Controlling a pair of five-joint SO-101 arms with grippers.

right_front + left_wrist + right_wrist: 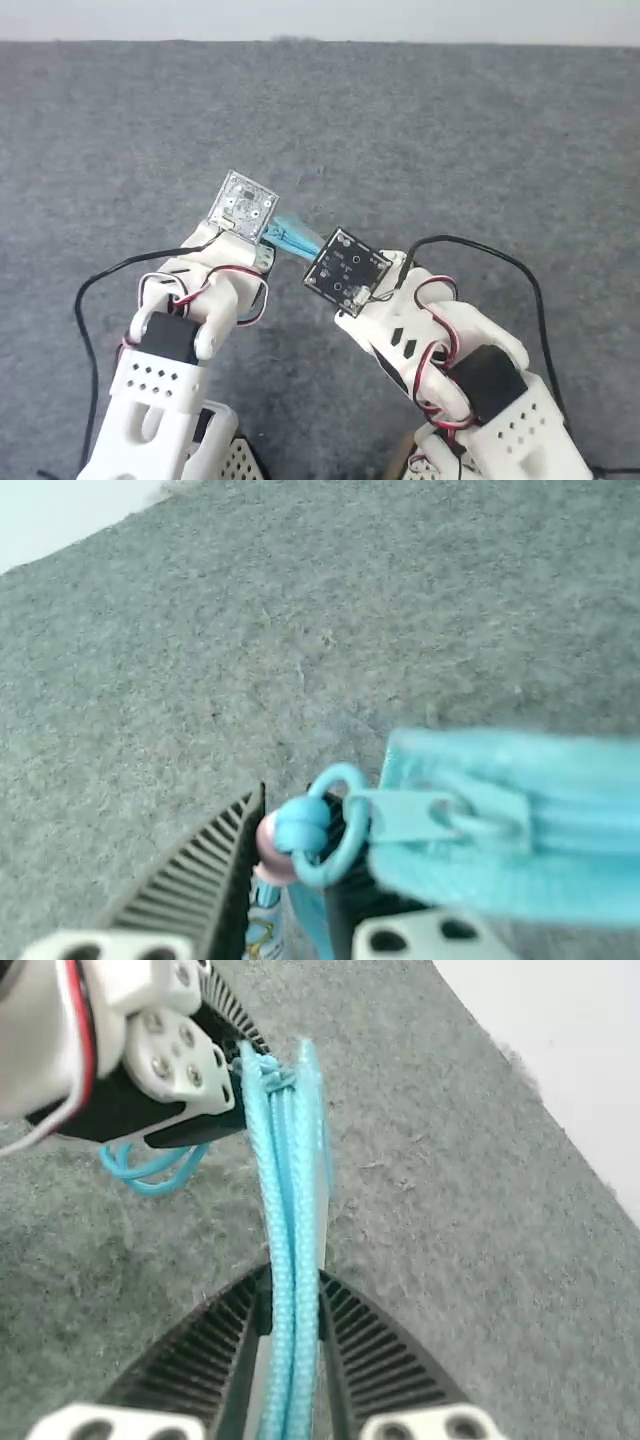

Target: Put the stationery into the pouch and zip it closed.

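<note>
Pinching pouch [293, 238] over grey cloth [450, 130]: left hand [295, 830] at zip-pull [352, 828], right hand [293, 1295] at edge.

Turquoise pouch [545, 780], grey table [450, 130]

The high view looks steeply down from above and behind both arms, their bases along the lower edge of the frame and the grey tabletop [450, 130] running to its far edge at the top; the left wrist view sits very close, sighting along the left claw [290, 825] at the pouch [500, 820]; the right wrist view looks along the right claw [293, 1290] from just as near, and takes in the left claw farther off; all three share pouch and tabletop.
</note>
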